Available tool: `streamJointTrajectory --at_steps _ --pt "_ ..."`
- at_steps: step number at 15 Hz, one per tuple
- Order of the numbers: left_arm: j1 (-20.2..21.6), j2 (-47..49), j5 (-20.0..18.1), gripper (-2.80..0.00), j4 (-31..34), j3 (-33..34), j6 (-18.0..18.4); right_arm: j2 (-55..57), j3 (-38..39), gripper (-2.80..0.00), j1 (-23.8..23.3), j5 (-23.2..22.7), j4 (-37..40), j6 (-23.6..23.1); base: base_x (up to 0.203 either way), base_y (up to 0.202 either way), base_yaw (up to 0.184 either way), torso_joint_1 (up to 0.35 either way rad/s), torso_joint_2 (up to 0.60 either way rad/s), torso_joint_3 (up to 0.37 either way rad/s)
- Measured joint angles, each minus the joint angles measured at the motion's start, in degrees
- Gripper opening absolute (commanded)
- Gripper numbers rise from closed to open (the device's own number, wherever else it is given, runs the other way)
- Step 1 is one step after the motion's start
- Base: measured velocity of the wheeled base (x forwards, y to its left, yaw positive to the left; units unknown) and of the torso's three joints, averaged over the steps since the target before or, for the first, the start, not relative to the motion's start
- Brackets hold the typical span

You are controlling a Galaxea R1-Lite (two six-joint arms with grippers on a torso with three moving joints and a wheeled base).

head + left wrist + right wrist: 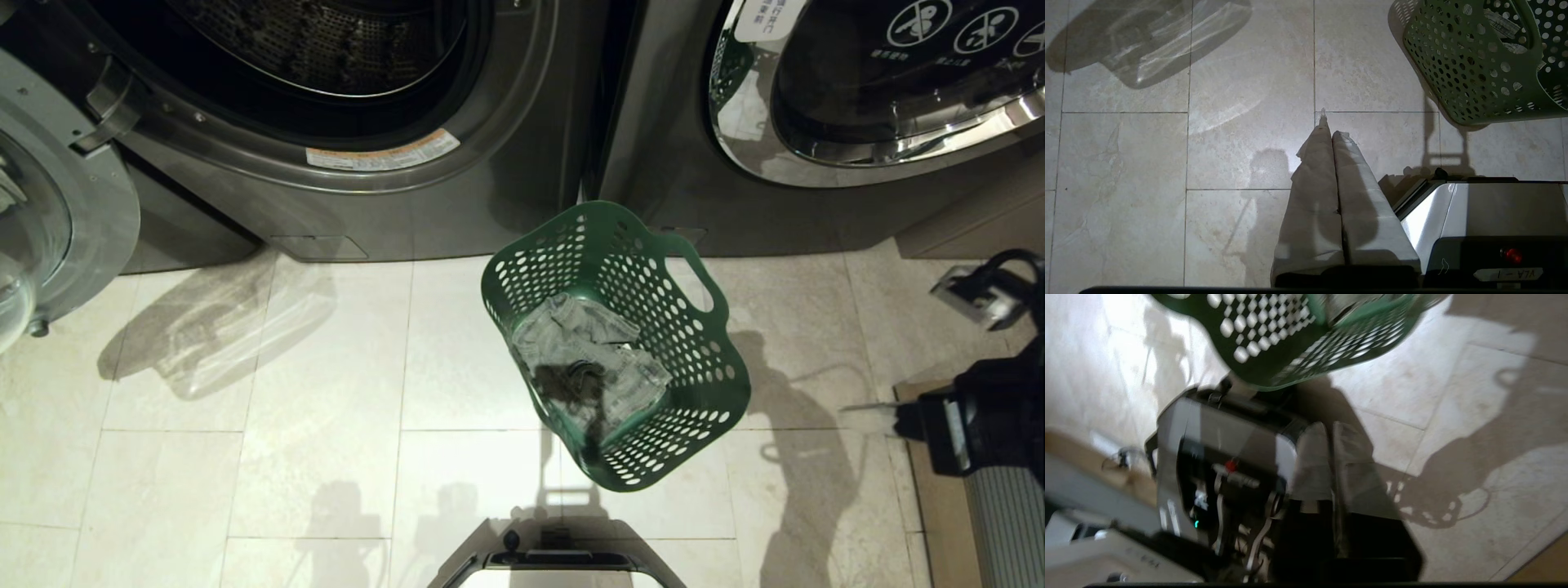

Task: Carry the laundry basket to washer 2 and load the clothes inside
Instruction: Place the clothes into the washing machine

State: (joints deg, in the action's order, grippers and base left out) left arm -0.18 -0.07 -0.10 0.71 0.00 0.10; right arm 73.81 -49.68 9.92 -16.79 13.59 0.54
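The left gripper (1331, 122) hangs with its jaws pressed together on nothing, over bare floor (1229, 155) tiles. The right gripper (1331, 430) looks all but closed and empty, low beside the robot's base (1229, 428). The laundry basket (702, 359) stands on the tiles before the gap between the two washers, near the open washer (326, 82) on the left. To load well, I'd reach down inside the rim and pinch the crumpled grey clothes (588, 351) lying in its bottom

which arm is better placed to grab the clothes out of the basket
Probably the right: the right gripper is nearer the green basket, on its handle side. The left gripper points at bare floor.
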Motion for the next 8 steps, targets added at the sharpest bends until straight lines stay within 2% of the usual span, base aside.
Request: streamJointTrajectory --at_steps 3,6,8 --pt "0.0 0.0 0.0 -2.8 0.0 0.0 0.0 4.7 2.7 0.0 8.2 1.2 -0.3 1.8 0.0 0.0 0.0 0.0 0.0 0.0" --pt "0.0 0.0 0.0 -2.8 0.0 0.0 0.0 12.2 3.5 0.0 10.6 1.9 -5.0 2.9 0.0 0.0 0.0 0.0 0.0 0.0" --pt "0.0 0.0 0.0 -2.8 0.0 0.0 0.0 19.4 3.5 0.0 11.0 3.2 -11.7 3.1 0.0 0.0 0.0 0.0 0.0 0.0"
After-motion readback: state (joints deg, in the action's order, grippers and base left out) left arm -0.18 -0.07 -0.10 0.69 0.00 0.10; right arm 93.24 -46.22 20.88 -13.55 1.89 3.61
